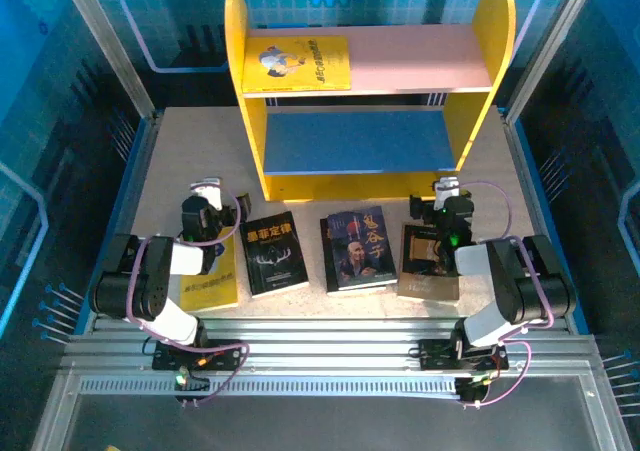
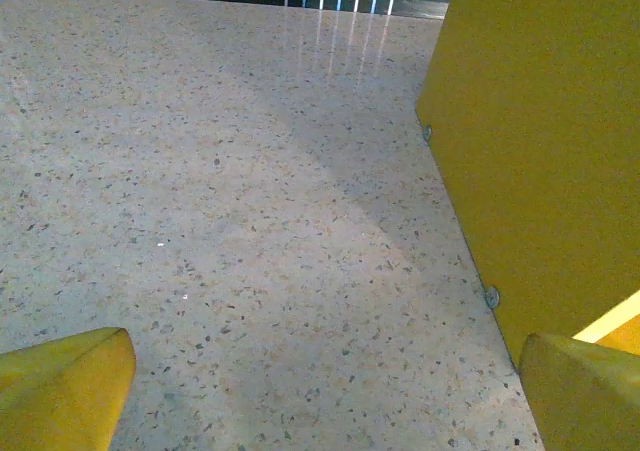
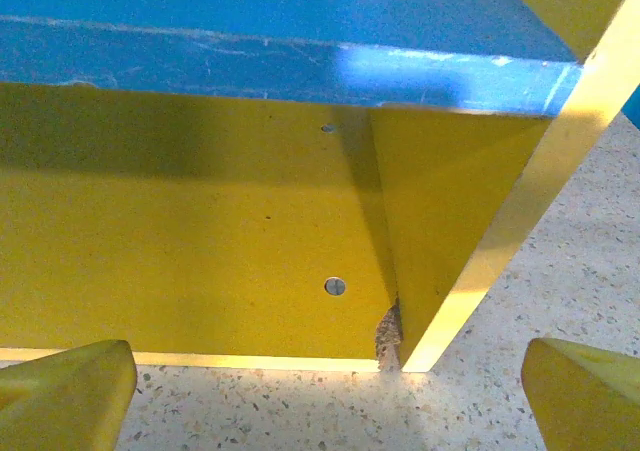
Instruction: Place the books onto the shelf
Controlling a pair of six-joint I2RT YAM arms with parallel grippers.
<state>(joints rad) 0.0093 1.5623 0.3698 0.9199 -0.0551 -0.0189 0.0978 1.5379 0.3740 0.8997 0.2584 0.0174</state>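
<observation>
Top external view: the shelf [image 1: 255,171] stands at the far side of the worktop [image 1: 190,151], with one yellow book [image 1: 297,64] lying flat at the left end of its pink board [image 1: 420,59]. Five more books lie flat in a row near the arms: a second yellow book [image 1: 220,286] partly under the left arm [image 1: 150,271], the antler book [image 1: 275,253], the portrait book [image 1: 358,249] with a dark book under it, and the brown book [image 1: 425,276] partly under the right arm [image 1: 510,271]. The left pincer [image 1: 206,199] sits above the worktop short of the shelf's left foot; the right pincer [image 1: 447,197] sits near its right foot.

Left wrist view: the pincer's yellow fingers [image 2: 60,386] are spread wide and hold nothing, with speckled worktop below and the shelf's side panel [image 2: 540,151] just to the right.

Right wrist view: the right pincer [image 3: 325,391] is equally wide apart and empty, facing the shelf's yellow base beneath the blue board [image 3: 250,31].
</observation>
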